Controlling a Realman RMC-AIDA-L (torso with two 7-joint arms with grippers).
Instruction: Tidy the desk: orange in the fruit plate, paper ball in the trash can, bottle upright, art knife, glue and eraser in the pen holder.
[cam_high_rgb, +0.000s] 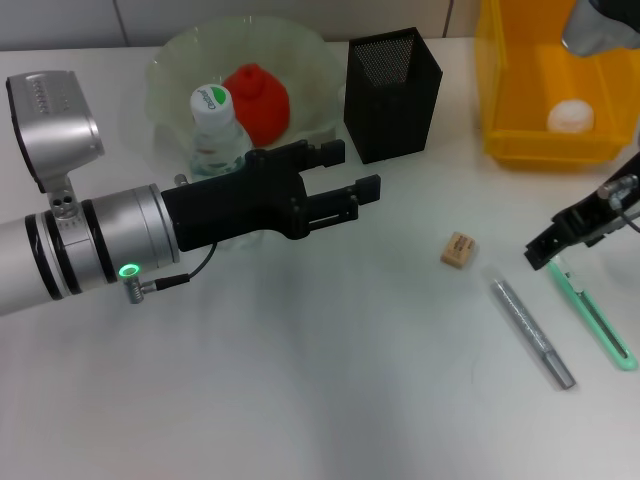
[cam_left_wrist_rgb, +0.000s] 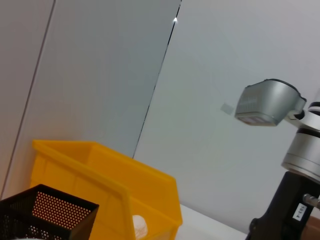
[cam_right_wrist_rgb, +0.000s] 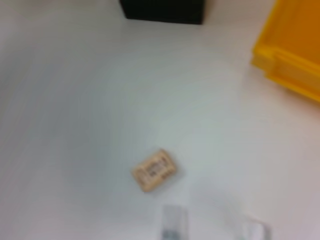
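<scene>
left arm: my left gripper (cam_high_rgb: 345, 185) is stretched low across the desk (cam_high_rgb: 300, 380), fingers apart with nothing between them. it sits just in front of the bottle, so i judge that job finished and the arm simply parked out of the way.
glue: grey stick (cam_high_rgb: 532, 333) lying flat near the front right, well apart from the pen holder. not yet handled.
art knife: green knife (cam_high_rgb: 592, 315) lying flat beside the glue, its far end under my right gripper (cam_high_rgb: 550, 250), which hangs right over that end. i cannot tell whether those fingers are open or closed, nor whether they touch the knife. i read the low pose as lining up for a pick.
eraser: small tan block (cam_high_rgb: 458, 250) lying loose between my two grippers, seen from above in the right wrist view (cam_right_wrist_rgb: 154, 169). waiting its turn.
bottle: upright (cam_high_rgb: 212, 125), cap on, at the near edge of the fruit plate. whether it stands in the plate or just before it i cannot tell.
pen holder: black mesh box (cam_high_rgb: 392, 95), upright next to the plate. i see nothing in it.
fruit plate: pale bowl (cam_high_rgb: 290, 45) holding the orange (cam_high_rgb: 258, 100), though it looks red to me.
trash can: yellow bin (cam_high_rgb: 520, 100) far right, paper ball (cam_high_rgb: 570, 115) inside.
</scene>
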